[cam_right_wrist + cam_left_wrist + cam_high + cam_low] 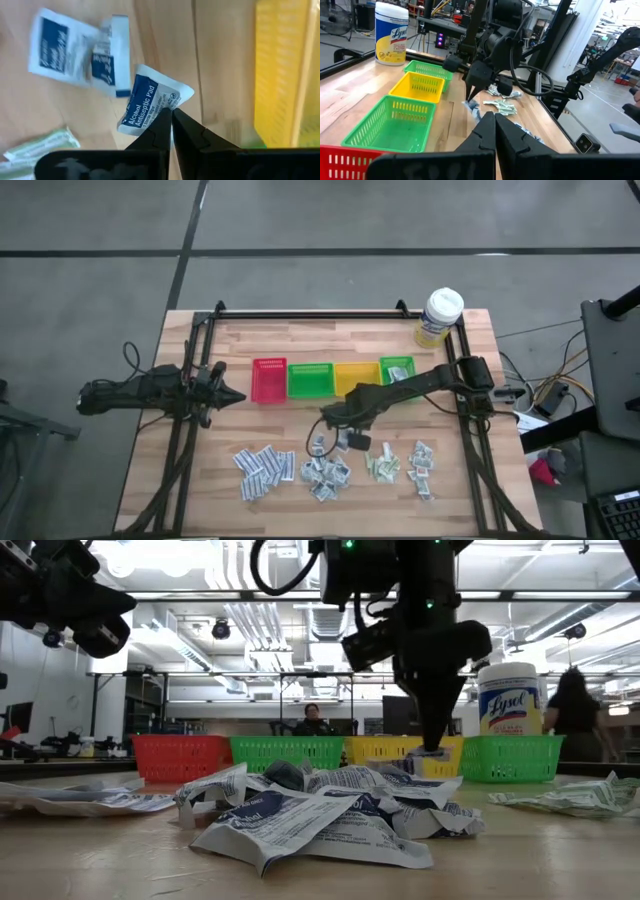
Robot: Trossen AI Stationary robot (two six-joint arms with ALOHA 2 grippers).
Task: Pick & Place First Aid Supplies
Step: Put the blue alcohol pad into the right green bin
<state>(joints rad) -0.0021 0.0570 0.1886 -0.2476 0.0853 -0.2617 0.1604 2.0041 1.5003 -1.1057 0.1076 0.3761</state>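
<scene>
Nearest the low camera lies a crumpled heap of white-blue sachets [330,810], loose on the worktop [560,860] and lying over one another, so a single one has to be teased off an edge.

Going left to right in the high view, the left tool [232,395] waits with its fingers pressed together on nothing, parked beside the red bin [268,380], probably to keep clear of the working arm. Next come the green bin [310,379], the yellow bin [357,377] and a second green bin [397,368], lined up along the middle of the worktop as sorting targets. In front of them the supplies lie in four loose groups: the white-blue pile [262,468], a grey-silver pile [325,475], pale green pads [383,466] and a white-red pile [423,463].

The right tool [171,116] hangs above the worktop between the bins and the piles. Its tips are clamped on one corner of an alcohol antiseptic pad [150,102], which dangles free of the sachets below it. The thin corner pinch suits so flat a packet, though I judge it could slip. The yellow bin's wall sits just beside it.

The wipes tub [440,316] stands at the far right corner, out of the way.
</scene>
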